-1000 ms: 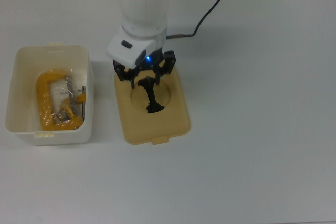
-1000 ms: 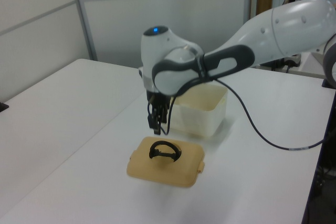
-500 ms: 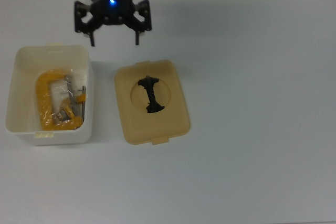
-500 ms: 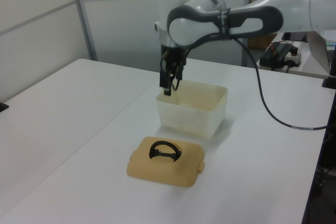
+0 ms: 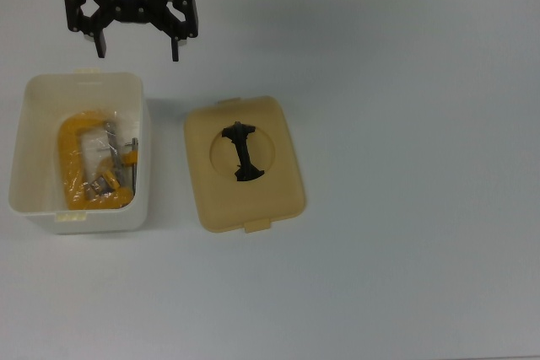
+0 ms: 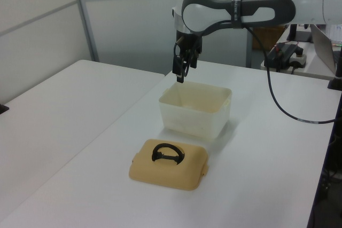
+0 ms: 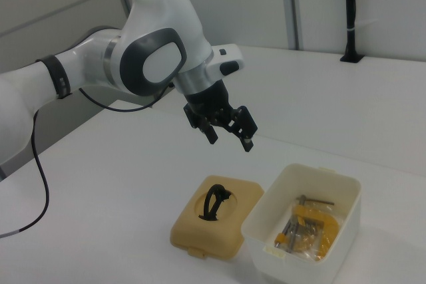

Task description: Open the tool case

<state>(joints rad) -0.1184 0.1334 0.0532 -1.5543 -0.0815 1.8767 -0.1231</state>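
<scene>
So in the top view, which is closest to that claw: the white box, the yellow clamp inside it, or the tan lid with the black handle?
Measured from the gripper, open at the top view's upper left:
1. White box, its rim just below the gripper.
2. Yellow clamp, lower, inside the box.
3. Tan lid, lower right on the table; nearly level with the clamp, so a close call.

White table (image 6: 80,110) stands before pale panelled walls (image 6: 128,20).
</scene>
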